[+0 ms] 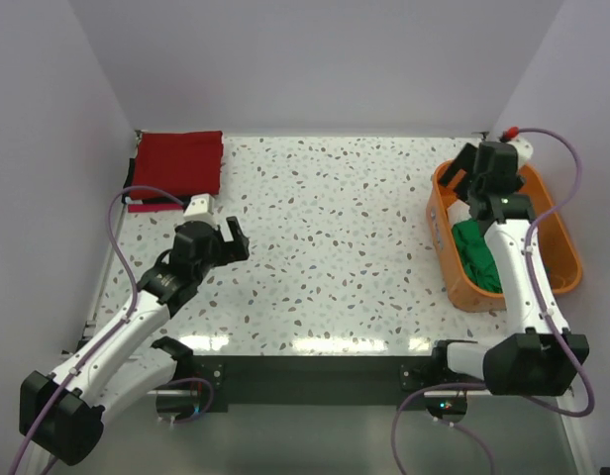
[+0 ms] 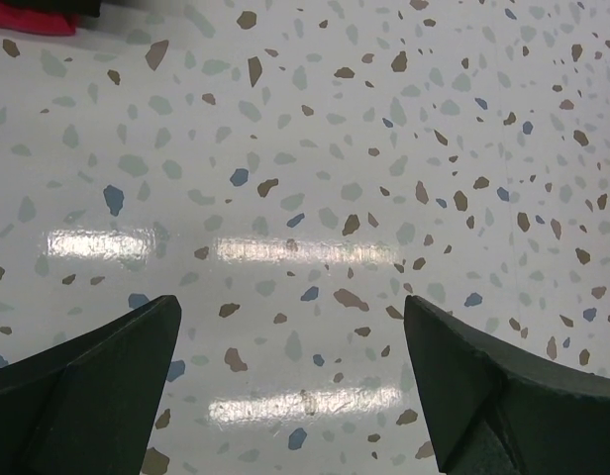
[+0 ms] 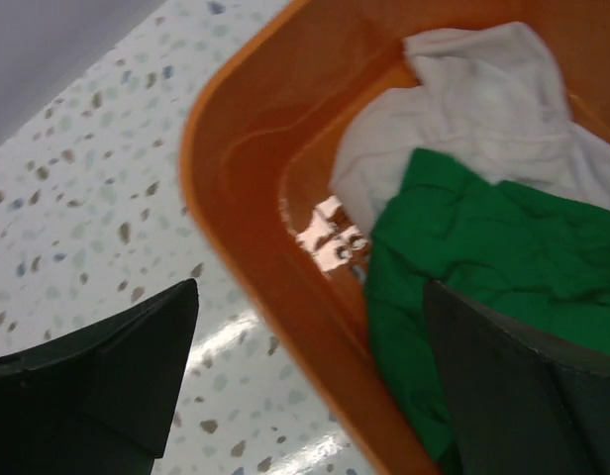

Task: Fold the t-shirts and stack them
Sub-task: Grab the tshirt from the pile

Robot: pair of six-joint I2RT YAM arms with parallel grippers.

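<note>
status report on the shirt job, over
Left end effector open over table. Right end effector open above orange tub. Red t-shirt folded far left; green t-shirt and white t-shirt loose in tub. Nothing blocking.

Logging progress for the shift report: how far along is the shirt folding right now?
Done: the red cloth t-shirt lies folded at the table's far left corner. In hand: nothing gripped; the right gripper hangs over the orange plastic tub, fingers spread, the left gripper open above bare table. Left: the bright green t-shirt and white t-shirt, both crumpled in the tub, unfolded and unstacked.
</note>
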